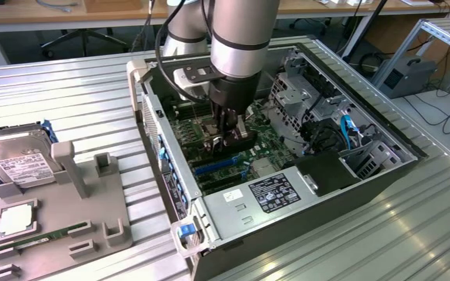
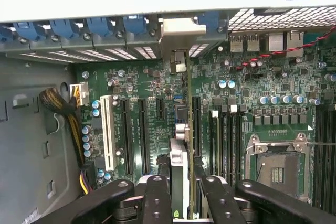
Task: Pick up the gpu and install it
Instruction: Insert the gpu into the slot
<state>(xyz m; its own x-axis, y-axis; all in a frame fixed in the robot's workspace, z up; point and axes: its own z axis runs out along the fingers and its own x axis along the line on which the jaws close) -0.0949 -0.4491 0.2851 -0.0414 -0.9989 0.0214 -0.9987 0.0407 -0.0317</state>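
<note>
while the fingers (image 2: 156,198) are closed firmly on the gpu (image 2: 188,129), pinching its 2 faces so the card stands on edge, everything depends on alignment. in the exterior view the card sits at the centre of the frame, deep inside the open computer case (image 1: 370,100), just above or touching the motherboard (image 1: 264,146); i cannot tell which. seen from the wrist, its thin edge runs beside a long black slot (image 2: 195,124), and its silver bracket (image 2: 181,31) meets the case's rear wall among the blue clips (image 2: 100,27).

the risks, as i judge them: if the card is slightly off the slot's line, a downward push would land its contacts on the slot's wall and strain both boards. the bracket could catch on the rim of the rear opening and twist the card in the grip. a skewed card might also knock the small capacitors (image 2: 227,84) near the slot. the hard drive (image 1: 18,161) lies at the left edge of the exterior frame, well apart.
</note>
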